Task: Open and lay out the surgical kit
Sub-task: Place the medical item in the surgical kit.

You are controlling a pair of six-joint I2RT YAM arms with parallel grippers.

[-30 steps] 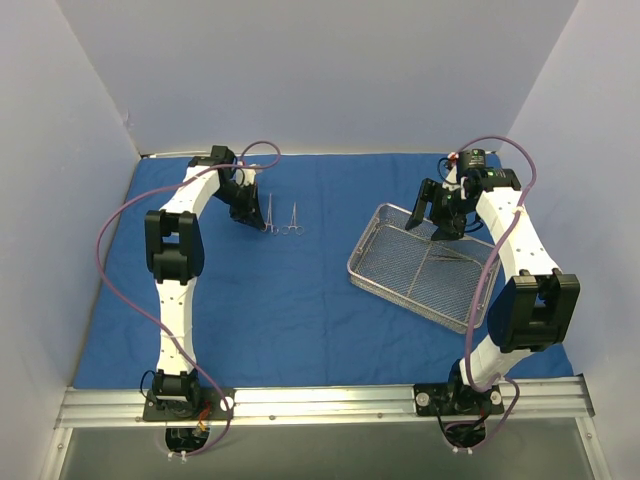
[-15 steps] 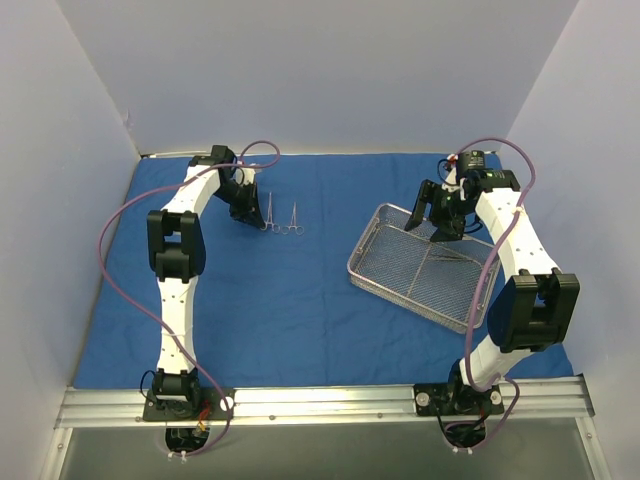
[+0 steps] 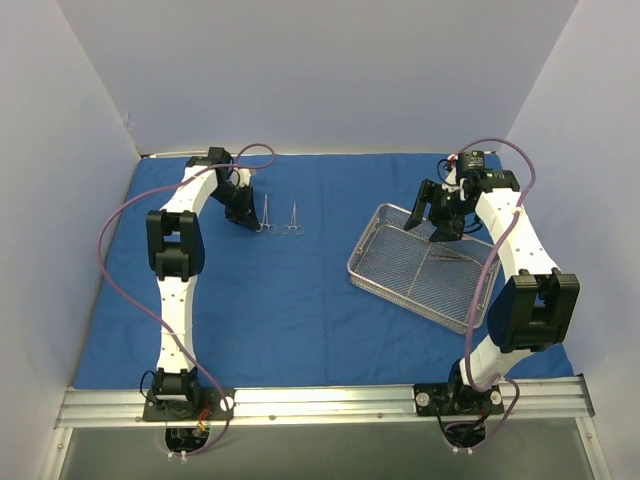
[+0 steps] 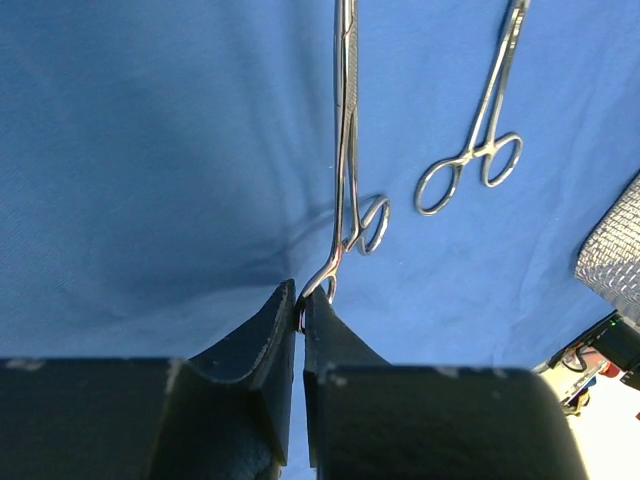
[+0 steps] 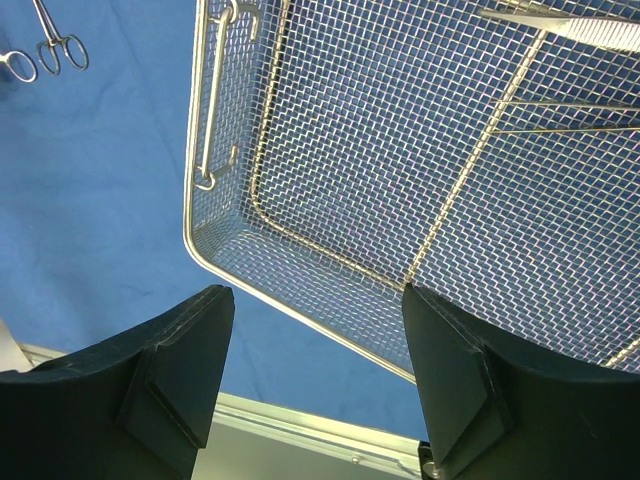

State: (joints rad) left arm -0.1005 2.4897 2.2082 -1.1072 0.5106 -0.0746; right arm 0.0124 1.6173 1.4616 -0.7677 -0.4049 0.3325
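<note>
Right claw (image 5: 312, 292) spread over tray (image 5: 300, 318) rim

White enclosure walls (image 3: 320, 70); aluminium rail (image 3: 320, 403) along near edge

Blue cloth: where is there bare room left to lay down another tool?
Widest bare cloth: the near middle, between the instruments and the tray. Crowded: the left gripper pinching one instrument, the right gripper over the tray.

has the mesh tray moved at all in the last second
No. The mesh tray sits at the same angle and spot on the blue cloth, its corners unchanged against the cloth's edges.
</note>
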